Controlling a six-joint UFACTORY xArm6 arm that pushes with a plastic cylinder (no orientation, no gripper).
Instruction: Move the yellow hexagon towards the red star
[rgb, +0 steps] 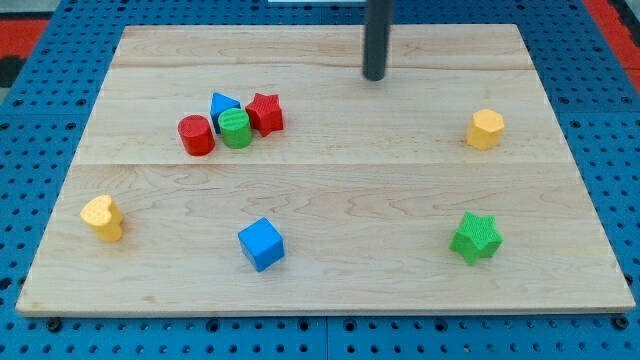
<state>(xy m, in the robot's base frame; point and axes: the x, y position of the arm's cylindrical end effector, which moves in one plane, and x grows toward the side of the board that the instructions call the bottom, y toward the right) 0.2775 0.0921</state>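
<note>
1. My tip ends a plain dark rod with no jaws to open or close, so it holds nothing; it rests on the wooden board near the view's top, a little right of centre, touching no block.

2. The yellow hexagon sits at the view's right, well apart from my tip, lower and further right; it lies alone with bare board on every side.

3. The red star is left of centre, at the right end of a tight cluster; the green cylinder is pressed against it, the blue triangle sits just behind that, and the red cylinder is at the cluster's left end.

4. As I judge it, the task is barely begun; the hexagon and the star are well apart, with a wide stretch of board between them, and no push has closed that gap.

5. What is left, in my view: bring my tip round to the hexagon's right side, then push it leftward across the board; the path looks free of other blocks.

6. The remaining blocks lie out of the way: a yellow heart at lower left, a blue cube at lower centre, a green star at lower right; whether the star and the green cylinder truly touch is hard to tell from this angle.
</note>
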